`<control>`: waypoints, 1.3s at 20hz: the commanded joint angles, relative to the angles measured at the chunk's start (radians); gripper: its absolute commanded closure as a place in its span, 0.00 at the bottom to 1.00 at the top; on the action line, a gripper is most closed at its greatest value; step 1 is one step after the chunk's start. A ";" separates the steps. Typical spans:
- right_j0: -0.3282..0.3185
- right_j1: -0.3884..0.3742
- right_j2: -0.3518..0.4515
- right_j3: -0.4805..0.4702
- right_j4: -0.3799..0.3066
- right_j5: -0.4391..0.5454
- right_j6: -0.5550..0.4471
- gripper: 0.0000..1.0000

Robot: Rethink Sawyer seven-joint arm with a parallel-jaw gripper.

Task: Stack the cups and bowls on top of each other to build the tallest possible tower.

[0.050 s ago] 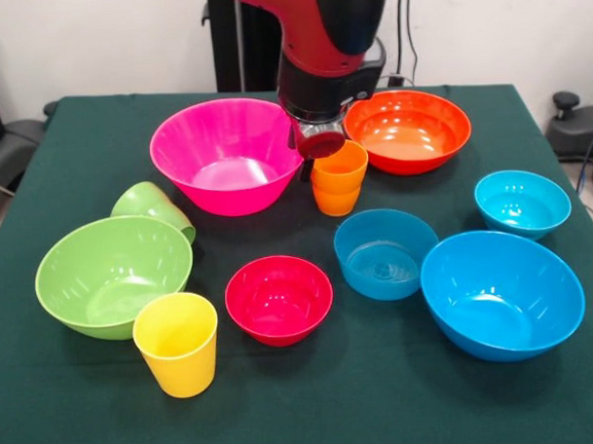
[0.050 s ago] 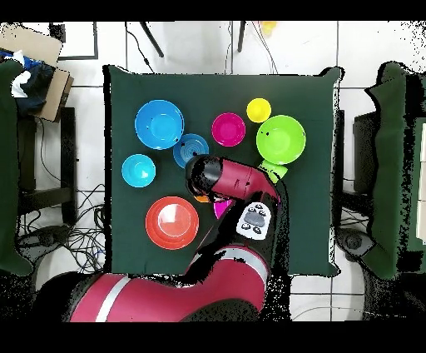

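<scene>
On the dark green table [image 1: 50, 425], the orange cup [image 1: 339, 179] is seen standing upright between the big pink bowl [image 1: 226, 154] and the big orange bowl [image 1: 407, 130]. Right over this cup the gripper [image 1: 320, 141] is hung, but whether its claw is apart or together cannot be told. Near the front, the yellow cup [image 1: 177, 343] is placed upright beside the light green bowl [image 1: 111, 275]. Behind that bowl the green cup [image 1: 152, 208] is laid on its side. A red bowl [image 1: 279, 299] and three blue bowls [image 1: 502, 293] are spread around
</scene>
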 commanded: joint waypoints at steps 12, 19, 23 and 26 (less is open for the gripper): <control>0.086 -0.115 0.018 -0.010 0.062 0.197 0.153 0.00; 0.086 -0.119 0.008 0.003 0.074 0.189 0.131 0.00; 0.091 -0.109 0.005 0.006 0.082 0.170 0.133 0.00; 0.094 -0.111 0.001 0.013 0.088 0.164 0.129 0.00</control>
